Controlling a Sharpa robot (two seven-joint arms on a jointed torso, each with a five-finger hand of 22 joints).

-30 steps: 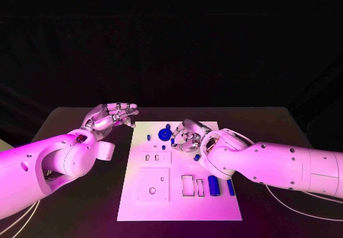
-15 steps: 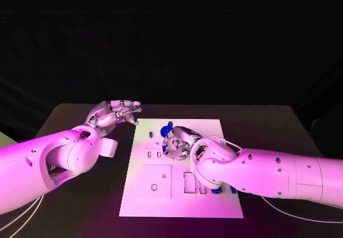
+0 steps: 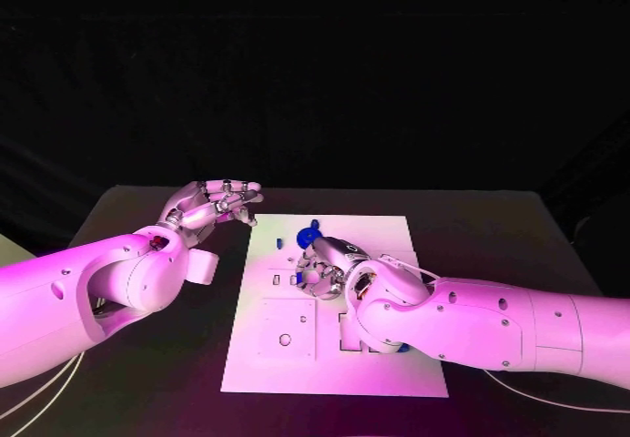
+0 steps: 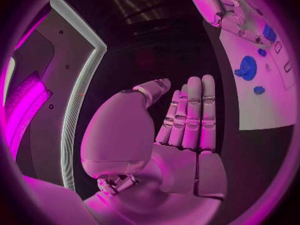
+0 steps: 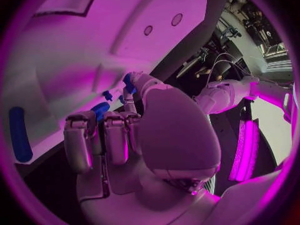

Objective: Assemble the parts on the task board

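— Board condition? 
— The task board (image 3: 381,228) is a flat white rectangular plate at the table's (image 3: 499,228) centre, with rectangular cut-outs; small blue parts sit at its far end, including a round gear-like part (image 3: 308,237).

— Hands? 
— The left hand (image 3: 210,206) hovers left of the board's far corner, fingers extended, released, empty. The right hand (image 3: 329,267) curls over the board; it grasps a blue part.

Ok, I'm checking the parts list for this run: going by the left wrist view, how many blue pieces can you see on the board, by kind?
Blue gear: 1
Small blue pieces: 2
Larger blue piece in the right hand: 1
Total: 4 on or over the task board; that hand may hide more.
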